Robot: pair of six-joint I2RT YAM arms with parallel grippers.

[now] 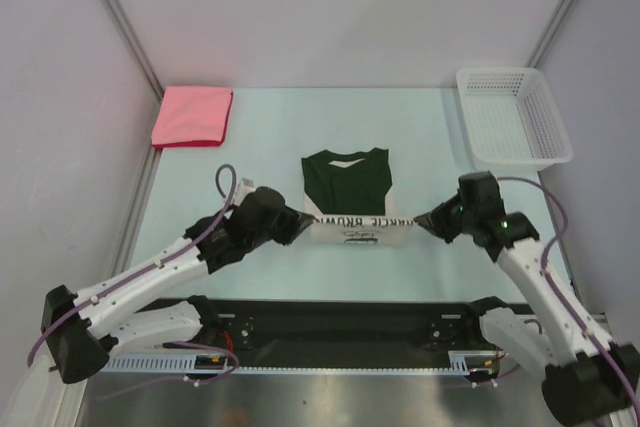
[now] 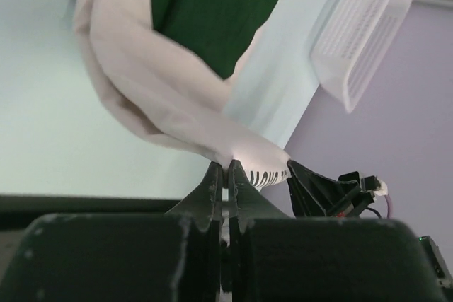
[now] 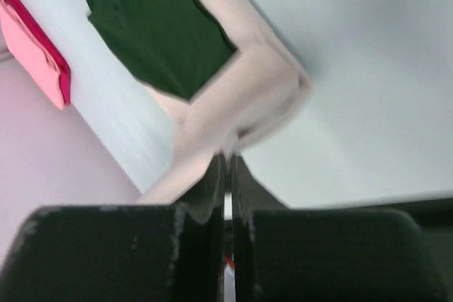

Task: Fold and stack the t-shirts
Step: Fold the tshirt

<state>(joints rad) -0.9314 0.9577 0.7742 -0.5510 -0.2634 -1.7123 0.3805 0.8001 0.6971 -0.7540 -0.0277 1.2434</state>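
The cream-and-dark-green shirt (image 1: 348, 187) lies mid-table, its near cream edge with black lettering lifted and stretched between both grippers. My left gripper (image 1: 306, 224) is shut on the shirt's near left corner; in the left wrist view (image 2: 228, 166) cream cloth rises from the pinch. My right gripper (image 1: 420, 221) is shut on the near right corner; in the right wrist view (image 3: 228, 157) cloth hangs from the jaws, blurred. The pink-red shirt (image 1: 192, 115) lies folded square at the far left corner, also in the right wrist view (image 3: 32, 47).
A white mesh basket (image 1: 514, 117) stands at the far right, also in the left wrist view (image 2: 361, 26). Grey walls close in the table on left, right and back. A black rail runs along the near edge (image 1: 340, 322).
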